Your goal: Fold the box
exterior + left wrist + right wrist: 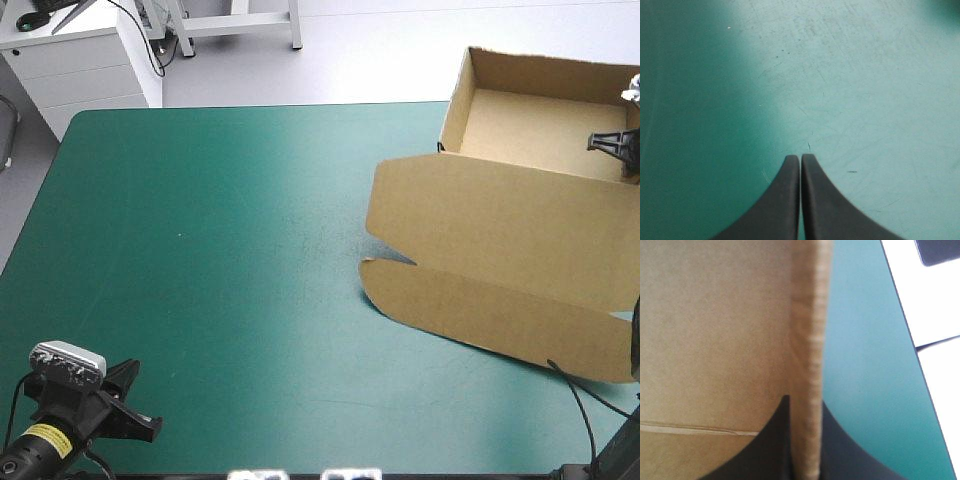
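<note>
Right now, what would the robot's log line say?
box: open tray, lid flat | right gripper: shut on box wall | left gripper: shut, empty

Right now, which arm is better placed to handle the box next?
Likely right. The right gripper has its fingers shut on the box wall; the left gripper sits shut over teal-green cover, far from it.

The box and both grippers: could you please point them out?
box point(500, 225): high view, on its flat lid.
left gripper point(800, 157): left wrist view, where its shut fingertips meet.
right gripper point(804, 402): right wrist view, between fingertips clamping the box wall.
</note>
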Robot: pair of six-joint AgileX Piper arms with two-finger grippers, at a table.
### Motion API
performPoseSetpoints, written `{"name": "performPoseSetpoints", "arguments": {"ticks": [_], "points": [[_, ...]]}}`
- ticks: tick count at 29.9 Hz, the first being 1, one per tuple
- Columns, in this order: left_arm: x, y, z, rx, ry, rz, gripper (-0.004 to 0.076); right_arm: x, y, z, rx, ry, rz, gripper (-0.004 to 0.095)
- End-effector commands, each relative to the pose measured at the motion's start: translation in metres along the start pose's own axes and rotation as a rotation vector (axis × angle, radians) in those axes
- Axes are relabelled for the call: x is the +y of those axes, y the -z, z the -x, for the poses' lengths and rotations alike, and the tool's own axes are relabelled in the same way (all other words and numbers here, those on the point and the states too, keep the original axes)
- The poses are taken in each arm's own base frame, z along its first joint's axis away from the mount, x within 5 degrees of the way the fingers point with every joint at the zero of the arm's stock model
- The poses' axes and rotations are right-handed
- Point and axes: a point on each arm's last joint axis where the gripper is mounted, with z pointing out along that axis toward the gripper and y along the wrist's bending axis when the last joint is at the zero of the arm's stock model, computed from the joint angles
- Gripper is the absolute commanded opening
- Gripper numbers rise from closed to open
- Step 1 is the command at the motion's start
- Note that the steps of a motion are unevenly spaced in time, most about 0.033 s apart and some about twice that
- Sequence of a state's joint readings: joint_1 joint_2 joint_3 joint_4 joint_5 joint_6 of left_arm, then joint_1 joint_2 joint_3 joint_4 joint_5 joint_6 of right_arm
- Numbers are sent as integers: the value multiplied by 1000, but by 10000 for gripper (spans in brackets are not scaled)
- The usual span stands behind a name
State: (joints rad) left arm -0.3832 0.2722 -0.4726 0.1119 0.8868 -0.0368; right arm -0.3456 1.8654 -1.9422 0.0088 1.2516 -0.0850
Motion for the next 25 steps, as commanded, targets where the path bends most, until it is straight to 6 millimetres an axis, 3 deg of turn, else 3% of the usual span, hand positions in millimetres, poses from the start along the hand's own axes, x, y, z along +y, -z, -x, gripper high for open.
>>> {"name": "performPoseSetpoints", "arguments": {"ticks": [1,5,10,13,16,19,21,25], "points": [[0,4,11,-71,2,-4,-8,-16,4,-6,-3,-29,14,-19],[0,4,11,-71,2,-4,-8,-25,-19,-11,63,-53,16,-17],[0,4,11,-71,2,-4,-8,-31,-31,-12,86,-25,23,37],[0,4,11,-71,2,-4,-8,-31,-32,-12,89,-30,30,167],[1,4,11,-71,0,-1,-8,-33,-31,-11,85,-24,15,405],[1,4,11,-71,0,-1,-8,-33,-21,-9,59,-27,11,671],[1,4,11,-71,0,-1,-8,-32,-9,-9,30,-47,16,792],[1,4,11,-71,0,-1,-8,-20,35,-11,-77,-75,107,808]]}}
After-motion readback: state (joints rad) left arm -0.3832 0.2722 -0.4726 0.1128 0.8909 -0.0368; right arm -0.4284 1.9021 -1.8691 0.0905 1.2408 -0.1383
